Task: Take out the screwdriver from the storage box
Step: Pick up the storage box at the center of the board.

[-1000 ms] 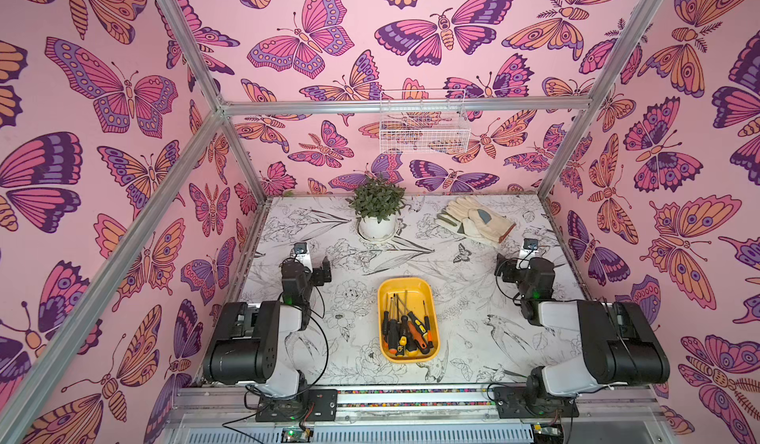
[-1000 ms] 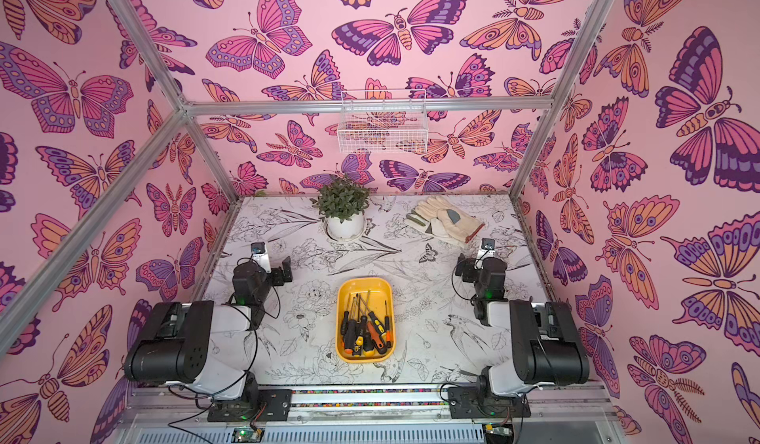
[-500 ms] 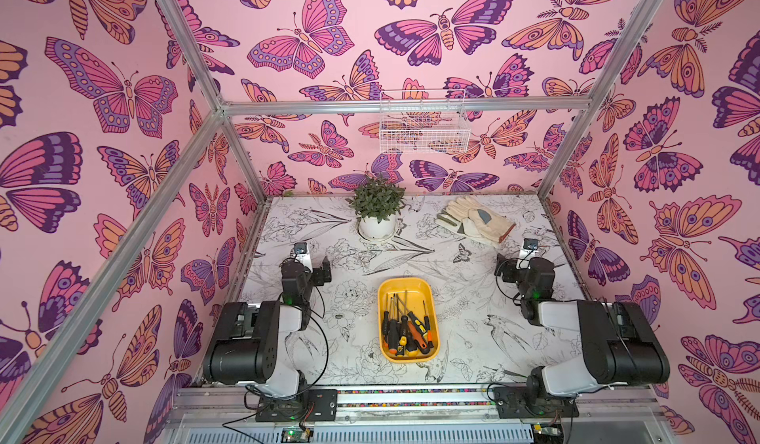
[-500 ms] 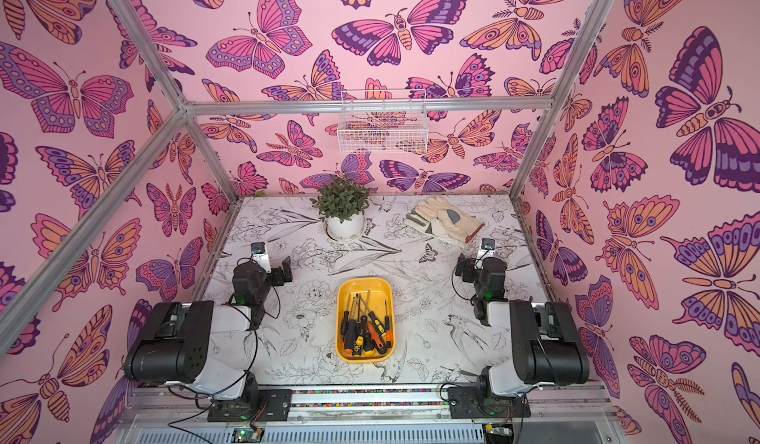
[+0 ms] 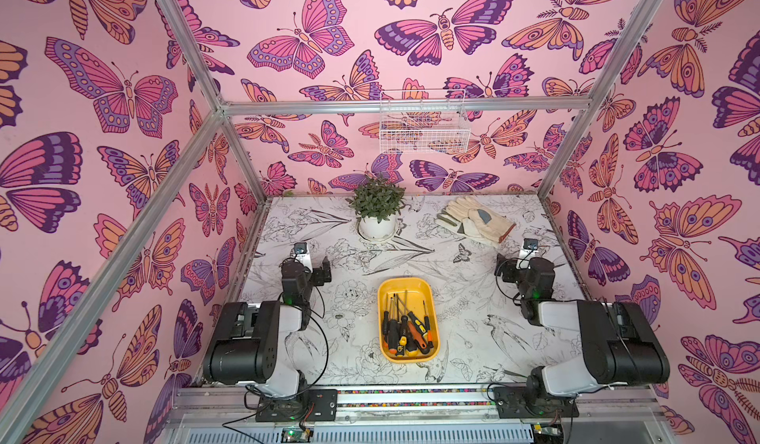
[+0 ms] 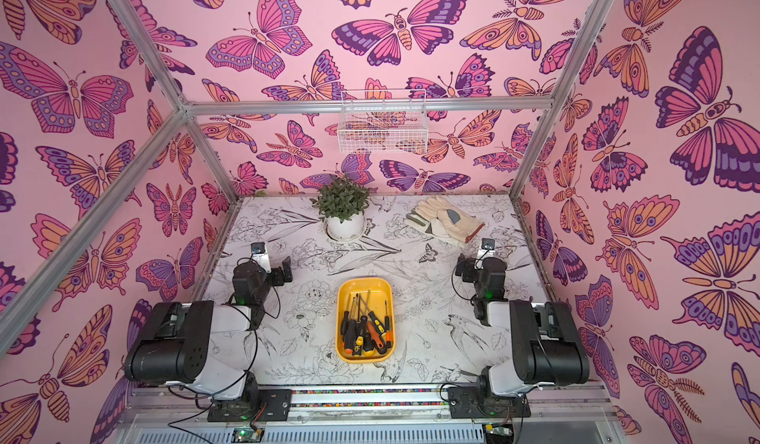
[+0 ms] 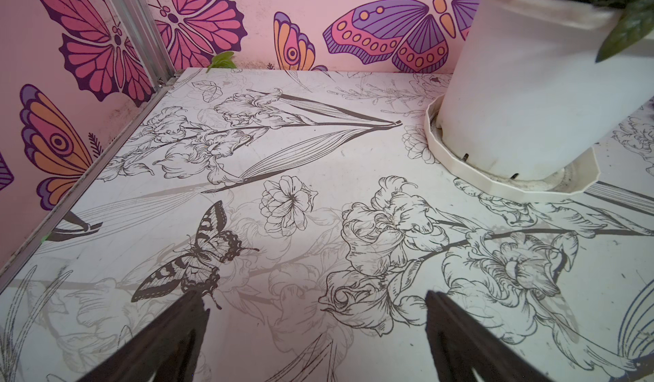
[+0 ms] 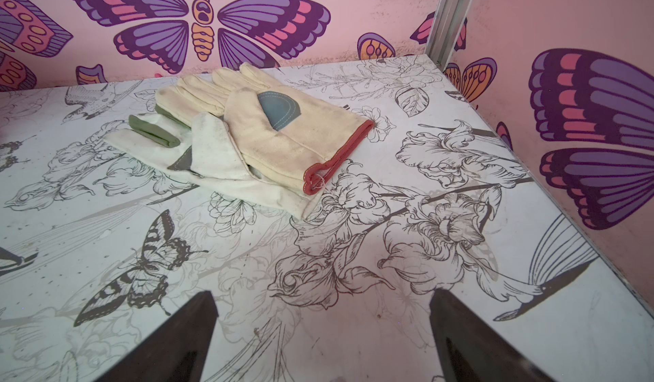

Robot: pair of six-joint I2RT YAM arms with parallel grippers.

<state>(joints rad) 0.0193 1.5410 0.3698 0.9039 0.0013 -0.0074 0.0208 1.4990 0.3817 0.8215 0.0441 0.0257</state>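
The yellow storage box (image 5: 405, 285) (image 6: 364, 285) lies on the table's front middle, between the two arms. Several screwdrivers (image 5: 416, 331) (image 6: 375, 330) with black and orange handles lie heaped in it. My left gripper (image 5: 323, 272) (image 7: 315, 299) rests low over the table, left of the box and well apart from it, open with only the printed tabletop between its fingers. My right gripper (image 5: 503, 271) (image 8: 322, 297) rests to the right of the box, also open and holding nothing. Neither wrist view shows the box or the screwdrivers.
A potted plant (image 5: 376, 211) (image 7: 523, 90) in a white pot stands at the back middle. A pair of cream work gloves (image 5: 477, 220) (image 8: 247, 132) lies at the back right. A white wire basket (image 5: 423, 127) hangs on the back wall. Pink walls close in three sides.
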